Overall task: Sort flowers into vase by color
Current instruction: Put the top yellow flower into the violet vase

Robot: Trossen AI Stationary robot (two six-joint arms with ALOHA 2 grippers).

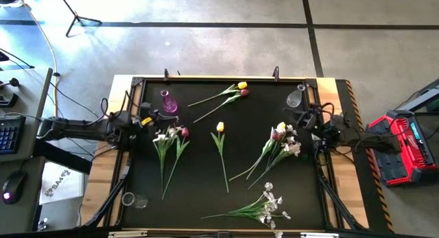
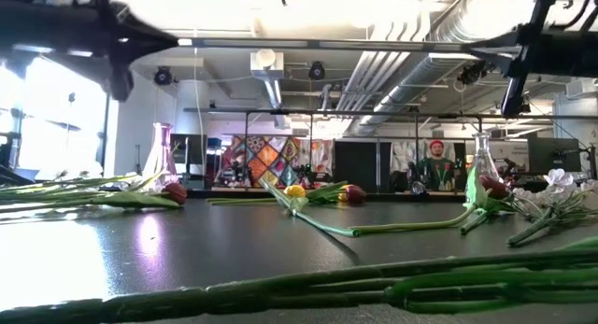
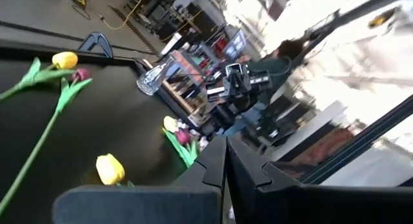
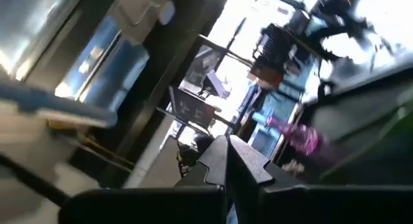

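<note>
The black table top [image 1: 226, 197] with its pale wooden edges carries long green-stemmed artificial flowers, lying flat in several groups. Near the far edge lie one yellow tulip [image 1: 241, 85] and one dark red tulip [image 1: 245, 92], heads close together, stems pointing toward the left side. In the middle lies a single yellow tulip [image 1: 220, 127] with its stem running toward the near edge. On the left is a small bunch of white blossoms with a dark red tulip [image 1: 184, 132]. On the right is a bigger mixed bunch [image 1: 281, 138] with a yellow head, a dark red head and white blossoms. At the near edge lies a leafy spray of small white blossoms [image 1: 269, 204].

A pink glass vase [image 1: 168, 102] stands upright at the far left of the table, and a clear glass vase [image 1: 295, 97] stands upright at the far right corner. A third clear glass vessel [image 1: 135, 199] is near the left front corner; I cannot tell if it stands or lies.

The left gripper [image 1: 156, 119] is above the left edge of the table, just beside the pink vase and the left bunch, its fingers [image 3: 216, 166] clenched together and holding nothing. The right gripper [image 1: 302, 120] is above the right edge, near the clear vase and the mixed bunch, also clenched and empty
</note>
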